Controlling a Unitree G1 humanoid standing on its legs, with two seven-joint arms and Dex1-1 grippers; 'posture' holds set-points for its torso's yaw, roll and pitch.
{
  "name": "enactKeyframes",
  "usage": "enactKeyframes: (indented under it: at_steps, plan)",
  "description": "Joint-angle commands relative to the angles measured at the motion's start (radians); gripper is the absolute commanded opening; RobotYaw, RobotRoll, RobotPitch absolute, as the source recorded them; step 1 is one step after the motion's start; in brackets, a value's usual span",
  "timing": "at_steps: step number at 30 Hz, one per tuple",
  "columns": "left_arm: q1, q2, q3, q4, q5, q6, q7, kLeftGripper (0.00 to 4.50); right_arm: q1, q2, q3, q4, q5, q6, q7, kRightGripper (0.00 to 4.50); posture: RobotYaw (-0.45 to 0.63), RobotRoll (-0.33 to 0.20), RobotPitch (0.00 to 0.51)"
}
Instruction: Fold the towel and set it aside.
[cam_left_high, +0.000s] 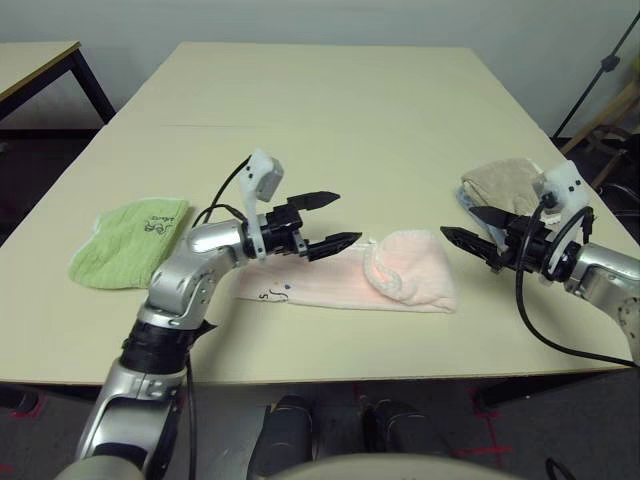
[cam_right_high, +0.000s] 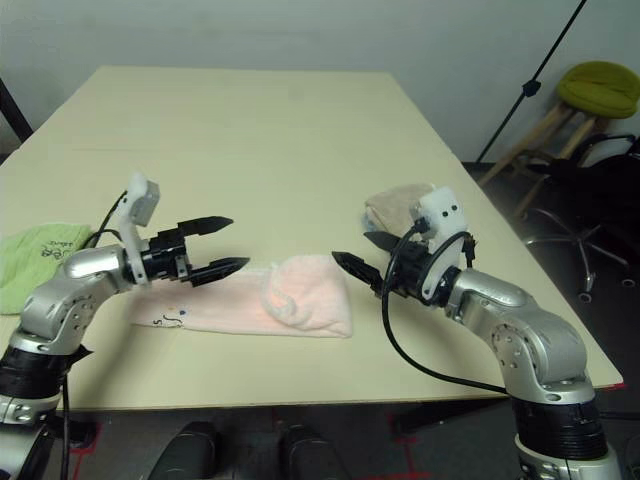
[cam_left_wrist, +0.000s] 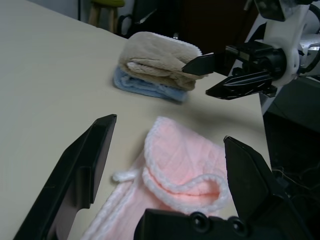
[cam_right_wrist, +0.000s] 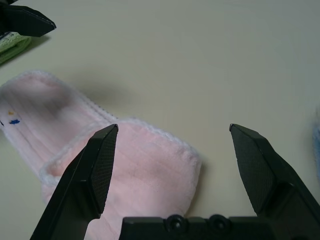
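— Beige tabletop (cam_left_high: 330, 110) all around, is that right? What's lying on it?

— Yes. My pale pink towel (cam_left_high: 400, 280) lies near the front edge, a long folded strip with its right end doubled over in a lumpy roll; white corded edging and a small loop show there, and dark lettering sits at its left end.

— And your grippers?

— My left gripper (cam_left_high: 335, 220) hangs well above the towel's left half, pointing to the right, fingers spread wide with nothing between them. My right gripper (cam_left_high: 478, 232) hovers just off the towel's right end, pointing left toward it, jaws likewise wide apart and empty. Neither touches the cloth.

— Anything else on the table?

— A lime-green cloth (cam_left_high: 128, 243) lies at my far left, well apart from the towel. Behind my right gripper a beige-tan towel (cam_left_wrist: 160, 60) is stacked on a light blue one (cam_left_wrist: 142, 86).
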Motion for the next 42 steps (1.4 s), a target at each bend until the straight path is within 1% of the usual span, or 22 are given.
enactKeyframes:
  at_steps: [1, 3, 4, 6, 7, 10, 12, 15, 16, 17, 24, 28, 35, 38, 42]
  plan:
    - [-0.029, -0.010, -0.048, 0.043, 0.038, -0.002, -0.021, 4.50, -0.012, 0.025, 0.013, -0.008, -0.035, -0.009, -0.026, 4.48, 0.05, 0.000, 0.077]
    - [-0.054, -0.029, -0.072, 0.074, 0.063, 0.006, -0.012, 4.50, -0.013, 0.042, 0.025, -0.005, -0.052, -0.016, -0.032, 4.48, 0.05, 0.000, 0.077]
    - [-0.067, -0.041, -0.079, 0.093, 0.071, 0.005, -0.007, 4.32, -0.015, 0.053, 0.027, -0.004, -0.055, -0.014, -0.035, 4.50, 0.06, 0.000, 0.076]
    - [-0.091, -0.065, -0.093, 0.122, 0.089, 0.000, -0.005, 3.91, -0.019, 0.071, 0.030, 0.001, -0.063, -0.014, -0.036, 4.11, 0.06, 0.000, 0.076]
    - [-0.103, -0.079, -0.102, 0.136, 0.099, -0.002, -0.003, 3.55, -0.021, 0.076, 0.033, 0.008, -0.072, -0.019, -0.033, 3.83, 0.06, 0.000, 0.076]
    - [-0.125, -0.105, -0.122, 0.166, 0.124, -0.009, -0.004, 2.54, -0.025, 0.087, 0.036, 0.029, -0.097, -0.037, -0.030, 2.82, 0.06, 0.000, 0.076]
    - [-0.137, -0.118, -0.156, 0.195, 0.155, -0.018, -0.015, 1.76, -0.027, 0.087, 0.046, 0.061, -0.132, -0.067, -0.023, 1.96, 0.06, 0.000, 0.076]
    - [-0.157, -0.126, -0.210, 0.257, 0.210, -0.052, -0.042, 0.73, -0.033, 0.094, 0.063, 0.101, -0.167, -0.100, -0.011, 0.91, 0.06, 0.000, 0.076]
    - [-0.164, -0.129, -0.224, 0.275, 0.223, -0.064, -0.052, 0.30, -0.035, 0.099, 0.068, 0.110, -0.174, -0.104, -0.009, 0.45, 0.06, 0.000, 0.076]
    - [-0.171, -0.137, -0.234, 0.289, 0.230, -0.066, -0.060, 0.00, -0.036, 0.104, 0.074, 0.119, -0.181, -0.107, -0.004, 0.06, 0.06, 0.000, 0.077]
    - [-0.202, -0.185, -0.268, 0.349, 0.260, -0.076, -0.111, 0.00, -0.026, 0.146, 0.133, 0.172, -0.206, -0.111, 0.035, 0.02, 0.07, 0.000, 0.081]
    - [-0.192, -0.176, -0.303, 0.373, 0.298, -0.082, -0.147, 0.00, -0.020, 0.168, 0.183, 0.246, -0.257, -0.152, 0.063, 0.02, 0.07, 0.000, 0.083]
    - [-0.156, -0.169, -0.316, 0.425, 0.341, -0.097, -0.140, 0.00, -0.062, 0.235, 0.203, 0.406, -0.317, -0.237, 0.079, 0.02, 0.07, 0.000, 0.085]
    - [-0.132, -0.148, -0.313, 0.440, 0.358, -0.099, -0.143, 0.00, -0.080, 0.252, 0.227, 0.480, -0.358, -0.277, 0.095, 0.02, 0.08, 0.000, 0.085]
    - [-0.086, -0.088, -0.314, 0.423, 0.374, -0.097, -0.165, 0.00, -0.089, 0.255, 0.234, 0.543, -0.398, -0.317, 0.108, 0.02, 0.09, 0.000, 0.082]
